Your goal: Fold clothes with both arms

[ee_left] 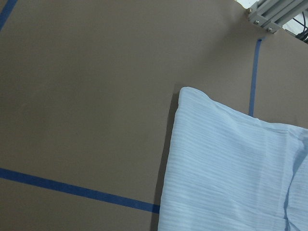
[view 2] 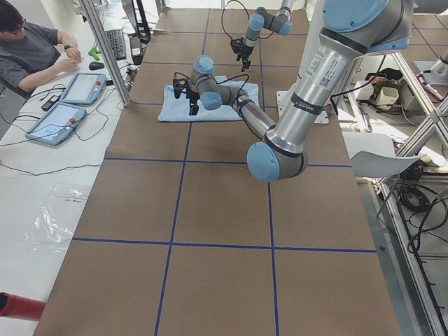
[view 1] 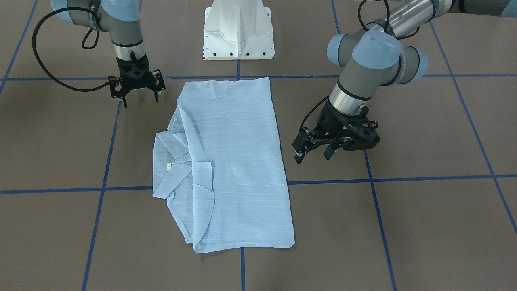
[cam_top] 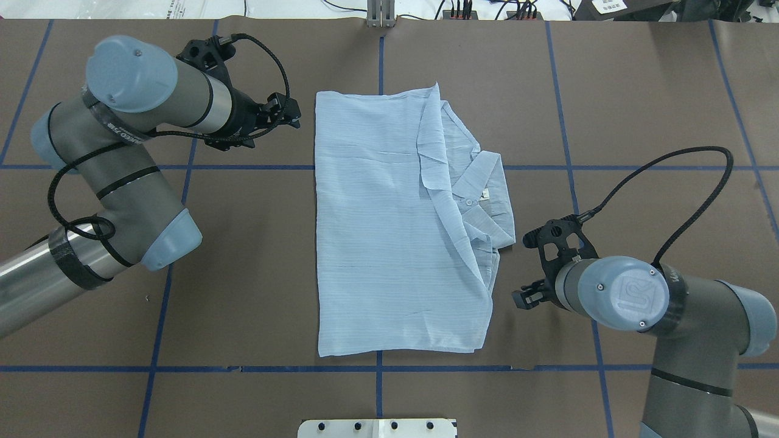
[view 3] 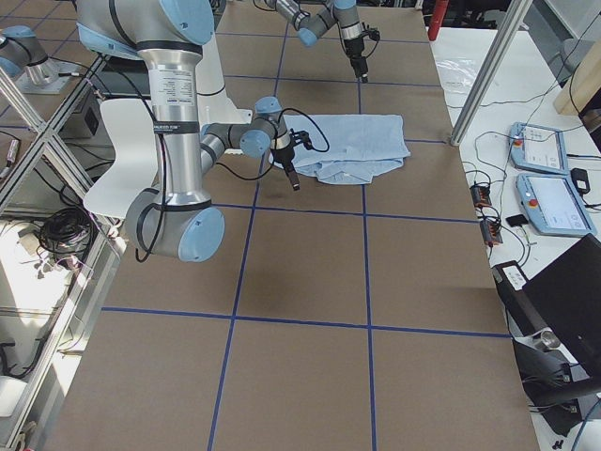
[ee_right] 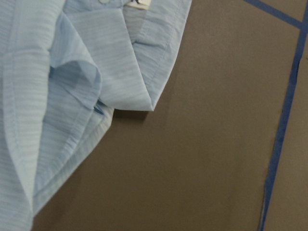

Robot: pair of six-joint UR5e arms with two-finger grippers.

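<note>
The clothes are one light blue striped shirt (view 1: 238, 161) folded into a long rectangle flat on the brown table, its collar and a folded sleeve on the robot's right side (cam_top: 481, 194). My left gripper (cam_top: 291, 114) hovers open and empty just off the shirt's far left corner; it also shows in the front view (view 1: 313, 155). My right gripper (view 1: 140, 99) hangs open and empty beside the shirt's near right corner, close to the collar (cam_top: 528, 293). The wrist views show only the shirt's edges (ee_left: 231, 173) (ee_right: 57, 72), no fingers.
The white pedestal base (view 1: 238, 32) stands at the table's near edge. Blue tape lines (cam_top: 243, 167) grid the brown table. A person (view 2: 35, 49) sits at a side bench with tablets (view 2: 80, 87). Metal frame posts (view 2: 105, 49) stand along that side.
</note>
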